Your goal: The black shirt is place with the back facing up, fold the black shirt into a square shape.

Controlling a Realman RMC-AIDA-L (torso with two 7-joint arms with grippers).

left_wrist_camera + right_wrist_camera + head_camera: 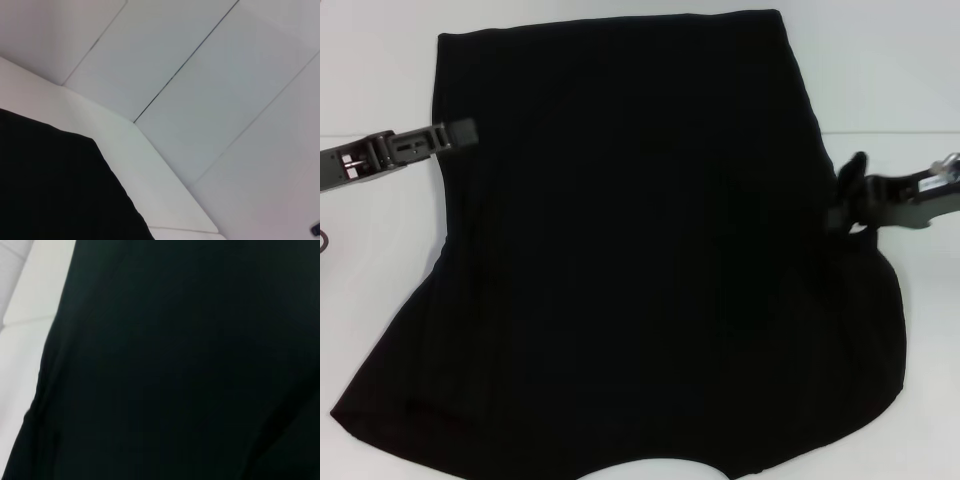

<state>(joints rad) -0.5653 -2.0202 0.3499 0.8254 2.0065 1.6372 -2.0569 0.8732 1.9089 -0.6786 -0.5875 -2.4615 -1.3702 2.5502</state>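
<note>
Head view: a large plain black soft-cloth short-sleeved shirt (620, 260) lies spread over a white table (380, 260), covering most of the surface from the far edge to the near one. No print shows on the upturned side. The far part is narrow w/ straight sides; the near part flares wider on both sides, w/ a curved near edge. The left gripper (460, 130), dark grey and slim, reaches in from the left and sits at the shirt's left edge, far half; can't tell if its fingers are apart or together. The right gripper (848, 190), black, comes in from the right and meets the shirt's right edge about mid-height; can't tell its finger state or whether it pinches cloth.

Left wrist view: a corner of the black shirt lies on the white table, w/ pale wall panels (215, 85) behind.

Right wrist view: black cloth fills nearly everything; a strip of white table shows along one side.
</note>
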